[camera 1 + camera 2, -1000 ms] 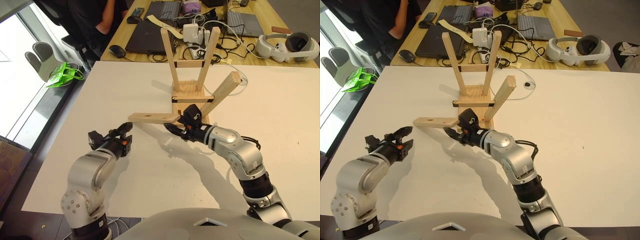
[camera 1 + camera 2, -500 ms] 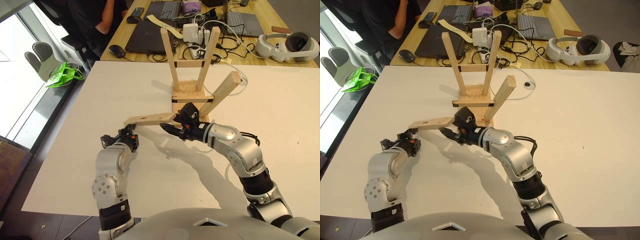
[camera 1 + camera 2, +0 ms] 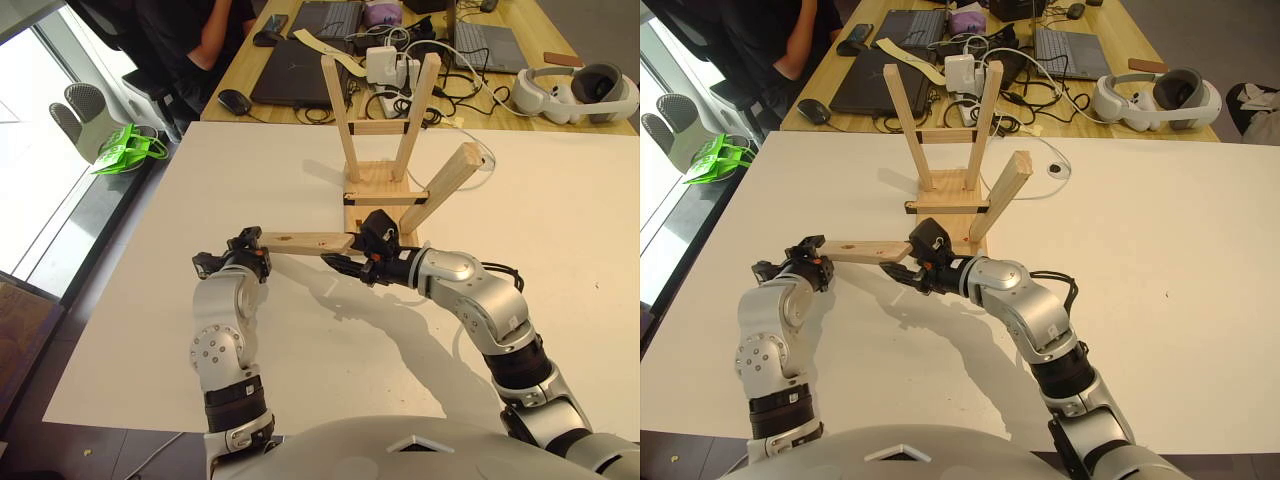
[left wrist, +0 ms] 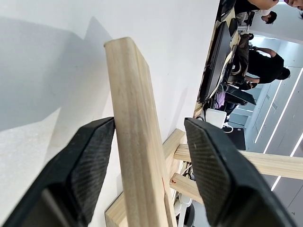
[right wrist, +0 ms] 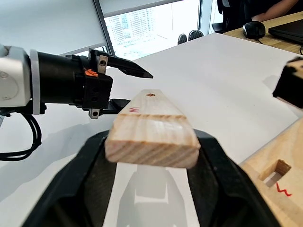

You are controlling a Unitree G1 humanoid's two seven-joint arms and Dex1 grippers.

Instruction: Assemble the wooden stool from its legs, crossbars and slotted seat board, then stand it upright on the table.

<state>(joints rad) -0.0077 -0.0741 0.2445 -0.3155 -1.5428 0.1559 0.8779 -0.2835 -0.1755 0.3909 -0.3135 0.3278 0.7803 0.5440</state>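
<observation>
The slotted seat board (image 3: 378, 188) lies flat on the white table (image 3: 560, 260). Two legs (image 3: 340, 115) joined by a crossbar (image 3: 380, 127) stand up from it, and a third leg (image 3: 445, 185) leans out to the right. My right gripper (image 3: 352, 257) is shut on one end of a loose wooden leg (image 3: 305, 240), holding it level well above the table in front of the seat board. My left gripper (image 3: 243, 252) is at the leg's other end, open, with its fingers (image 4: 94, 156) on either side of the wood (image 4: 137, 156). The right wrist view looks along the leg (image 5: 151, 123) to the left gripper (image 5: 128, 87).
Behind the white table is a wooden desk with laptops (image 3: 300, 75), a mouse (image 3: 235, 101), cables and a white headset (image 3: 578, 92). A green bag (image 3: 128, 148) lies past the table's left edge. The table's right side and front are bare.
My left arm has swung in from the near left of the table to the leg's free end, and its fingers now straddle it. The right gripper has kept hold, and the leg dipped slightly and levelled.
</observation>
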